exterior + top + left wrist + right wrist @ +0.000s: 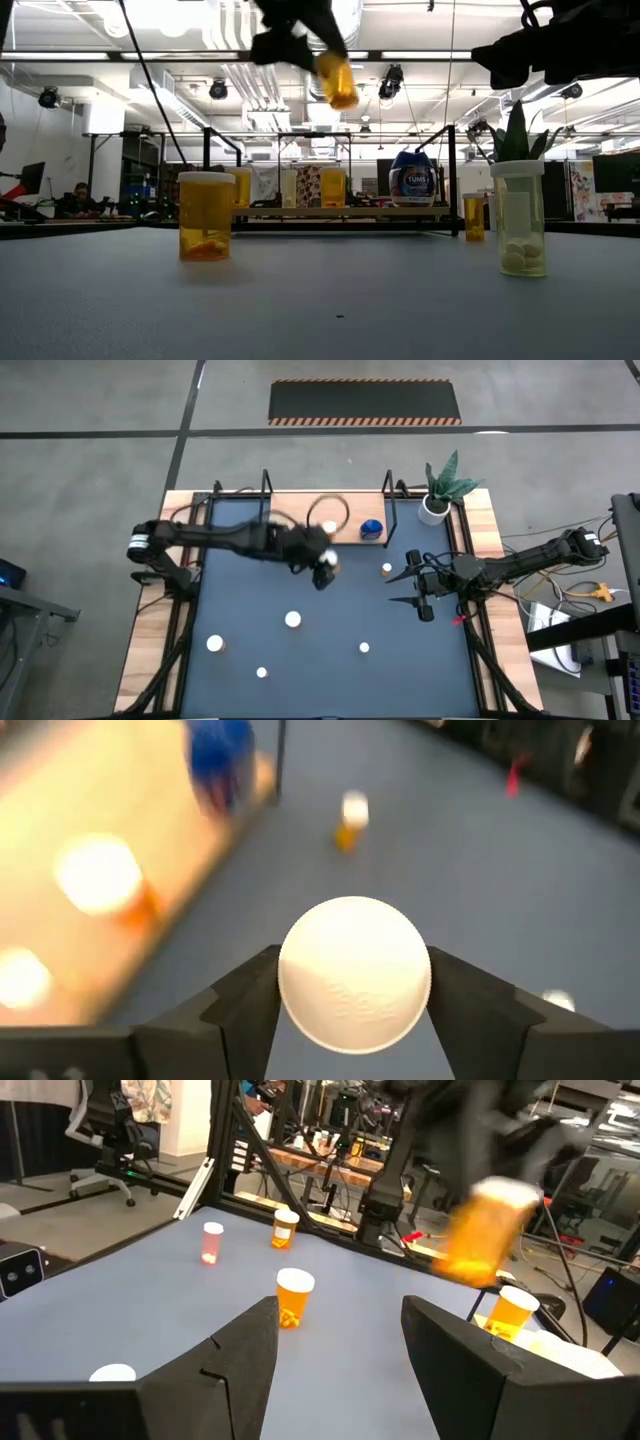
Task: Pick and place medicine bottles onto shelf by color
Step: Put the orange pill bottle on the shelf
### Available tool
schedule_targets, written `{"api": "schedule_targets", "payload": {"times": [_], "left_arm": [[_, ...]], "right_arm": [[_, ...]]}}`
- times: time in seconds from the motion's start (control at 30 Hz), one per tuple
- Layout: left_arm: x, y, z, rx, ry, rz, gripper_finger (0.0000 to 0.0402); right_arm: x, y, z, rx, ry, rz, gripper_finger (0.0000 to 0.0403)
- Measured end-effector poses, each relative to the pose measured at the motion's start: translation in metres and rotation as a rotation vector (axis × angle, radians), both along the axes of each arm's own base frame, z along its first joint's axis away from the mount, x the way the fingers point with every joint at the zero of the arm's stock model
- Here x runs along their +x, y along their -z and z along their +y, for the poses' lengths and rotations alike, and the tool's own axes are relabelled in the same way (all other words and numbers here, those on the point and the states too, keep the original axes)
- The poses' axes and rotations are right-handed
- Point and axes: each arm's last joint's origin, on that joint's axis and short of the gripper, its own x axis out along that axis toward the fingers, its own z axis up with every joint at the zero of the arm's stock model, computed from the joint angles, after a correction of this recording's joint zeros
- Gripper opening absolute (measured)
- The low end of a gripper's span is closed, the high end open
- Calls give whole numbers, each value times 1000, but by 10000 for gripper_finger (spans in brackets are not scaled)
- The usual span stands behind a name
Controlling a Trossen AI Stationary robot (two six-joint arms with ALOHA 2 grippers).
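Observation:
My left gripper hangs high over the mat, just in front of the shelf, shut on an orange medicine bottle. The light-wood shelf at the far edge carries orange bottles and the blue bottle. Several more white-capped orange bottles stand upright on their bases on the mat. My right gripper waits open at the mat's right side, touching nothing; its wrist view shows the held bottle farther off. My left gripper pinches the bottle between its two fingers at the white-capped end, one finger on each side of the cap. The bottle is lifted clear of the mat. Its orange body hangs tilted below the fingers.
A white plant pot with a green plant stands at the far right corner beside the shelf's black wire frame. Two bottles stand near the mat's front. Open mat lies between the scattered bottles.

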Motion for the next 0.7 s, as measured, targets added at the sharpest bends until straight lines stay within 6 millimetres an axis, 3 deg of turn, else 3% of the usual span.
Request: {"api": "schedule_targets", "payload": {"times": [0.13, 0.27, 0.5, 0.7], "left_arm": [[-2, -22, 34, 93, -53, -42, 214], [-10, -23, 73, 149, -159, -24, 214], [-29, 10, 130, 152, -346, 95, 214], [-37, 41, 149, 152, -410, 129, 214]], "right_arm": [[0, 0, 0, 1, 0, 0, 203], [0, 0, 0, 1, 0, 0, 203], [0, 0, 0, -4, 0, -2, 203], [0, -1, 0, -9, 1, -7, 203]]}}
